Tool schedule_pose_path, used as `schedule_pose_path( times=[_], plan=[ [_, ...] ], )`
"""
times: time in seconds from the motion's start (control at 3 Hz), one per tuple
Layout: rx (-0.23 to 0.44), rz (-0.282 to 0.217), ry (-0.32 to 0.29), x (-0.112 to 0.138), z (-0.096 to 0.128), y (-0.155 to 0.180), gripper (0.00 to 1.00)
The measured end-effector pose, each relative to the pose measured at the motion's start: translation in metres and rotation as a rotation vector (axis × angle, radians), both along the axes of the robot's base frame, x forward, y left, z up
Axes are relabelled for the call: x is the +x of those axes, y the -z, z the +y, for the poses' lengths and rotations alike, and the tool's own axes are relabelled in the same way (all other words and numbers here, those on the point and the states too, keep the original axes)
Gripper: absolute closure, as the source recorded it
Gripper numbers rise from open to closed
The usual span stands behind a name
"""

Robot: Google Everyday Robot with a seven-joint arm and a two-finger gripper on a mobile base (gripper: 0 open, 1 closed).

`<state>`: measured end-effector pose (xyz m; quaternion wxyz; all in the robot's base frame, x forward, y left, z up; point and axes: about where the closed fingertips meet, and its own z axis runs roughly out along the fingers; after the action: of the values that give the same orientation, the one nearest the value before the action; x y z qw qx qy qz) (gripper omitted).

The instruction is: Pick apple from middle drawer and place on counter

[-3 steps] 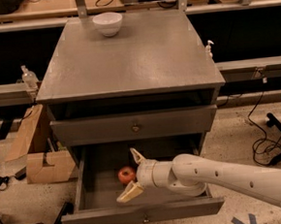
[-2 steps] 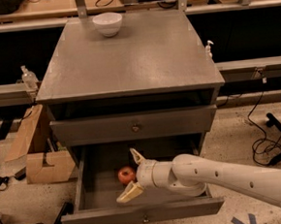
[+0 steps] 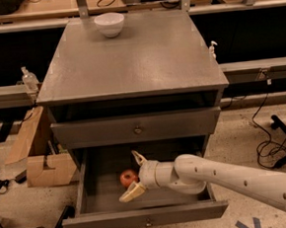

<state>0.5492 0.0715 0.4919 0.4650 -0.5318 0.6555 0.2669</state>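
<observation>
The red apple (image 3: 128, 177) lies inside the open middle drawer (image 3: 146, 215), near its middle. My gripper (image 3: 134, 175) reaches into the drawer from the right on a white arm. Its two cream fingers are spread, one behind the apple and one in front of it, with the apple between them and not clamped. The grey counter (image 3: 138, 52) is the top of the cabinet, above the drawer.
A white bowl (image 3: 109, 24) stands at the back left of the counter. A closed drawer front with a brass knob (image 3: 138, 130) sits above the open drawer. Cardboard boxes (image 3: 43, 163) stand on the floor at left. Cables (image 3: 269, 145) lie on the floor at right.
</observation>
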Motion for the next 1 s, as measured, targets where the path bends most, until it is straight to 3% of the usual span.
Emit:
schedule_pose_path(
  times=[0.67,1.0],
  plan=[
    [0.036,0.053,-0.028,0.028,0.007,0.052,0.00],
    [0.002,0.070,-0.046,0.035,0.015,0.076,0.00]
  ],
)
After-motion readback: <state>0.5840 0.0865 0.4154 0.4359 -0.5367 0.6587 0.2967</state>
